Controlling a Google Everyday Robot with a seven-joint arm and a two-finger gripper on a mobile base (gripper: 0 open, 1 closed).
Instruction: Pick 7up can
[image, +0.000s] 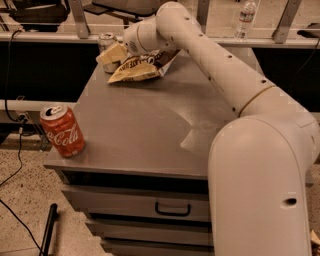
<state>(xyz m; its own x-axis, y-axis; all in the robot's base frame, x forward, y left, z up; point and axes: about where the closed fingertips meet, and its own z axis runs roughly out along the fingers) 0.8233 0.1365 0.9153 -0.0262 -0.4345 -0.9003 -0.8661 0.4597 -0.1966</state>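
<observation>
Grey desk (150, 130) w/ drawers has the 7up can (106, 39) upright at its far-left corner, directly behind the hand (112, 53), whose opening I can't tell, chip bag (142, 65) alongside, so prob. only a short reach fwd is needed.

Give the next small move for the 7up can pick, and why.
Probably keep closing the gripper on the 7up can, as the grasp has already begun. The gripper sits at the far corner of the cabinet top, in front of the can, hiding its middle; its top and base show. The chip bag lies close beside it, so keep the move small.
</observation>
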